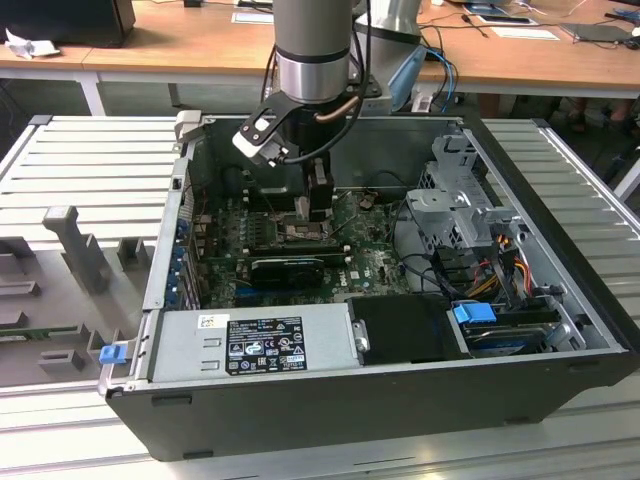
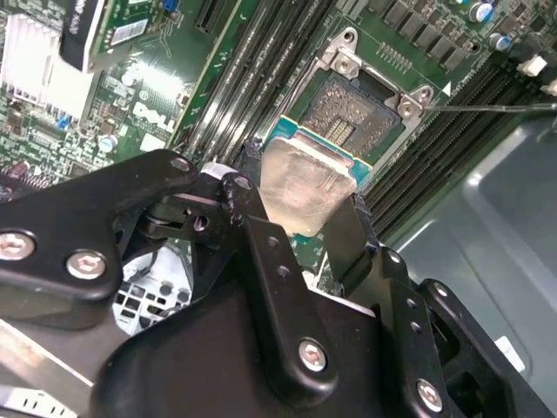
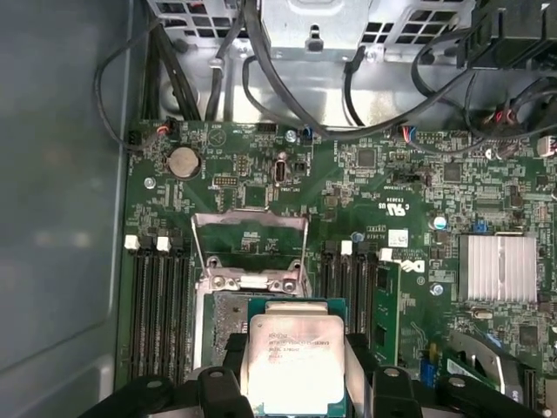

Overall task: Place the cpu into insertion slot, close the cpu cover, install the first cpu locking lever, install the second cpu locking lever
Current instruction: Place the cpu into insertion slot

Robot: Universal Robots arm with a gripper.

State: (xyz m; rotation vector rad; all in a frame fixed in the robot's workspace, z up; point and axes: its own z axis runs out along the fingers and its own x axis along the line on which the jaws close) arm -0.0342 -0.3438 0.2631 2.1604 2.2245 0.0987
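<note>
My gripper (image 2: 303, 209) is shut on the cpu (image 2: 300, 178), a pale silver square chip on a green carrier, held by two opposite edges between the black fingers (image 2: 261, 235). In both wrist views the cpu (image 3: 296, 361) hangs just over the near part of the insertion slot (image 2: 348, 117), whose grey pin field (image 3: 228, 318) lies bare. The cpu cover (image 3: 250, 218), a dull-metal frame, is swung open and lies back beyond the slot. In the exterior view the gripper (image 1: 314, 208) reaches down into the computer case above the slot (image 1: 292, 232).
Black memory slots (image 3: 161, 296) flank the socket on both sides. A thin metal lever rod (image 2: 492, 107) sticks out beside it. A silver heatsink (image 3: 500, 268), a black card (image 1: 288, 268), drive cages (image 1: 460, 205) and loose cables (image 3: 287, 96) crowd the open case (image 1: 400, 400).
</note>
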